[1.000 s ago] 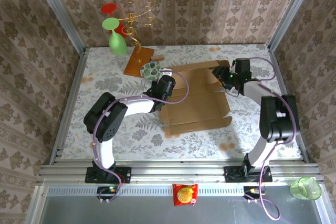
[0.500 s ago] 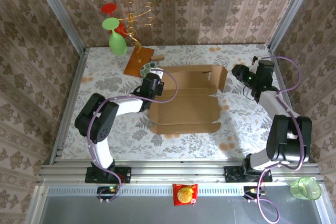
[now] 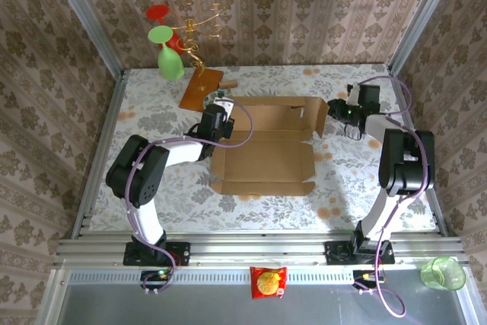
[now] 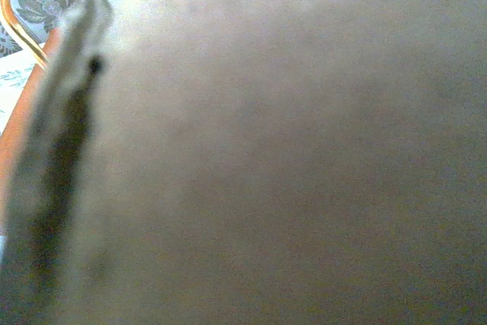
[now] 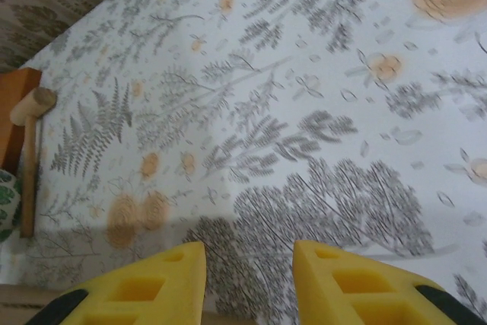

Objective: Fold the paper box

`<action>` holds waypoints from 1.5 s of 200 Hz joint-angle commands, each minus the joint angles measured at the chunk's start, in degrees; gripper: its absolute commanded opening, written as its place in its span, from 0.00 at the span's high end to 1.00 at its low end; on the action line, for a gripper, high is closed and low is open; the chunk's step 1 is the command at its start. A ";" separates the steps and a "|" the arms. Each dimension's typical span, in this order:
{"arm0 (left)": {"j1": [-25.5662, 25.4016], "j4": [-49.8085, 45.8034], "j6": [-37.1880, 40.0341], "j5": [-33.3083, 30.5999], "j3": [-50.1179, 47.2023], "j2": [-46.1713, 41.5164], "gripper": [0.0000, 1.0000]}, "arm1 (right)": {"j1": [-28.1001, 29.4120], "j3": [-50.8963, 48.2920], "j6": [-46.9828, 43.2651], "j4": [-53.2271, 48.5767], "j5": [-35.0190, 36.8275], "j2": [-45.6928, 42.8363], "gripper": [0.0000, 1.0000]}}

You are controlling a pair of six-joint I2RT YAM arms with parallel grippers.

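Paper box lies about mid-table, opened out; floor panel flat, rear wall folded up along the far side, a short flap upright at its right end, near flap flat toward the arm bases.

Left gripper at the box's far left corner; jaws closed down tight, pinching the cardboard there; in the left wrist view blurred brown cardboard sits hard against the lens, one edge of it running down the left side; fingers themselves not made out in that view.

Right gripper just right of the box's upright right-end flap, apart from it; in the right wrist view the gripper has its yellow fingers parted by a moderate gap, nothing between them, floral cloth below; holds nothing.

Behind the box's far left corner: orange-brown base board of a gold wire stand; a green glass and a red one hang on it; a small wooden mallet lies just beside the board; a green-patterned disc near it, mostly cut off.

Well in front of the box, past the arm bases: a red-and-yellow snack packet; off to that packet's right, a clear green cup.
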 commanded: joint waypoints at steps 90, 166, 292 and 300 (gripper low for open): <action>-0.58 -0.96 -0.86 -2.64 0.69 0.78 1.00 | 3.09 -4.92 4.33 -0.57 -9.57 -4.41 0.69; -1.28 -1.31 -2.49 -3.26 0.93 0.72 1.00 | 4.78 -9.28 2.29 1.46 -11.27 -8.75 0.70; -1.59 -1.75 -5.11 -4.04 0.79 -0.15 1.00 | 3.96 -10.70 5.81 2.36 -17.75 -10.05 0.77; -1.55 -1.75 -5.43 -3.96 0.71 -0.27 1.00 | 3.35 -11.42 7.10 3.73 -18.45 -10.19 0.78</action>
